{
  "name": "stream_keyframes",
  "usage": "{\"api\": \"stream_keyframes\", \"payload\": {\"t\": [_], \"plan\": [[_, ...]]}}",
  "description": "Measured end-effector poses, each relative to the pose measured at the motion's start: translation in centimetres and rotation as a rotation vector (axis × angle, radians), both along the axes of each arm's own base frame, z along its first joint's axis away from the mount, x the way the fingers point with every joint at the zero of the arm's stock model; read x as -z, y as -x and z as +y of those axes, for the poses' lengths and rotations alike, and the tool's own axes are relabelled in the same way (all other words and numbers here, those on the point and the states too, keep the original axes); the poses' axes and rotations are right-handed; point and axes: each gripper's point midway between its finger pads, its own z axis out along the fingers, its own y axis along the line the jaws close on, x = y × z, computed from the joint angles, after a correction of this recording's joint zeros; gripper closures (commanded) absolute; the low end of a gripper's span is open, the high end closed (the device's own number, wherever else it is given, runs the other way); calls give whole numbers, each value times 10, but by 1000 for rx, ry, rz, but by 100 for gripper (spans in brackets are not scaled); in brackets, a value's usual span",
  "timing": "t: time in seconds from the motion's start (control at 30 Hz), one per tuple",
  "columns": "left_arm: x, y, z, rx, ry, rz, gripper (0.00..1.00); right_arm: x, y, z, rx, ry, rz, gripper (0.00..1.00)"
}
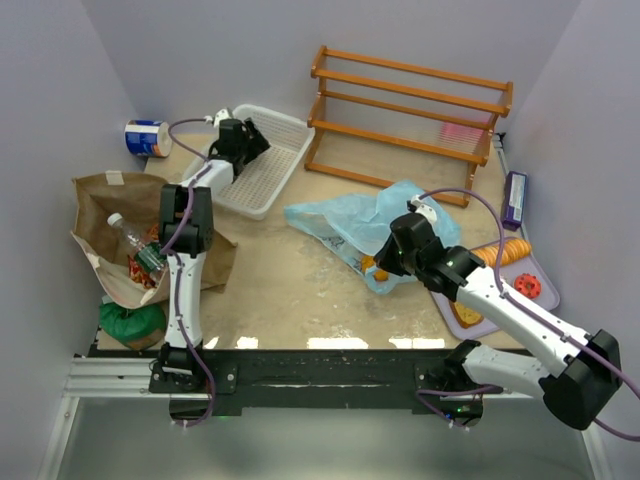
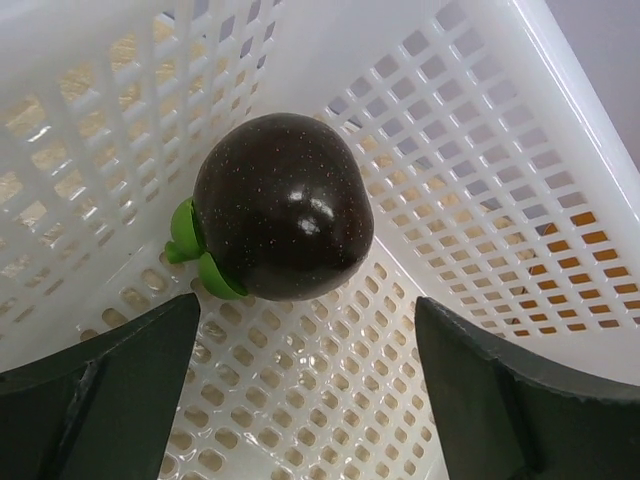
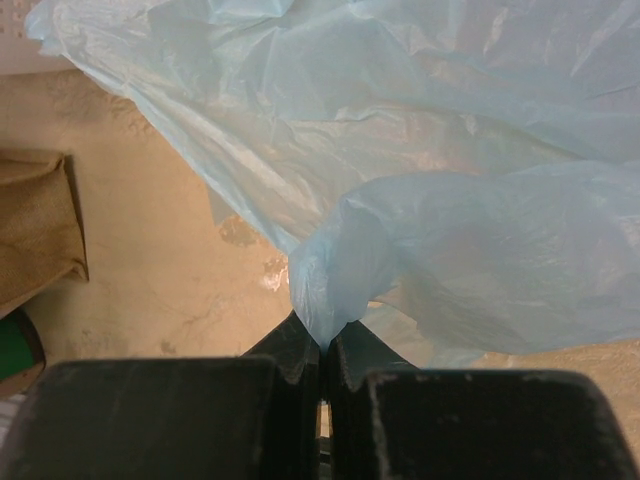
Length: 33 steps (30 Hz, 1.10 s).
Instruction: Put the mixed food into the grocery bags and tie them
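My left gripper (image 1: pixel 245 135) is open inside the white mesh basket (image 1: pixel 270 170). In the left wrist view a dark round toy fruit (image 2: pixel 283 207) with a green stalk lies in the basket's corner (image 2: pixel 480 150), just ahead of my left gripper (image 2: pixel 305 310) and not touched. My right gripper (image 1: pixel 395 262) is shut on a fold of the light blue plastic bag (image 1: pixel 350 215), seen pinched in the right wrist view (image 3: pixel 322 335). The bag (image 3: pixel 450 150) holds an orange item (image 1: pixel 380 273). The brown paper bag (image 1: pixel 105 200) lies open at the left with a clear bottle (image 1: pixel 135 240) and a red packet (image 1: pixel 140 272) inside.
A purple tray (image 1: pixel 540 265) at the right holds an orange bread piece (image 1: pixel 505 250), a red toy (image 1: pixel 528 285) and a bread slice (image 1: pixel 467 313). A wooden rack (image 1: pixel 410 110) stands at the back. A blue-and-white can (image 1: pixel 147 137) and a green round thing (image 1: pixel 130 322) lie at the left.
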Motion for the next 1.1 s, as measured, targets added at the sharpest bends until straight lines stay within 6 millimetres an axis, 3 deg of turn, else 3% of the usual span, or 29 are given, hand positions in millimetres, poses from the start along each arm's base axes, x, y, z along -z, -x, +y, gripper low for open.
{"api": "stream_keyframes", "payload": {"t": [0.47, 0.67, 0.83, 0.97, 1.1], "plan": [[-5, -17, 26, -152, -37, -81, 19, 12, -2, 13, -56, 7, 41, 100], [1, -28, 29, -178, -43, -115, 37, 14, -3, 16, -65, 5, 45, 100], [0, -33, 29, -174, -41, -146, 57, 10, -5, 17, -69, 2, 34, 100], [2, -23, 28, -163, -32, -196, 67, 6, -4, 16, -70, -2, 25, 100], [-1, 4, 30, -140, -33, -215, 71, 1, -4, 15, -70, -7, 9, 100]]}}
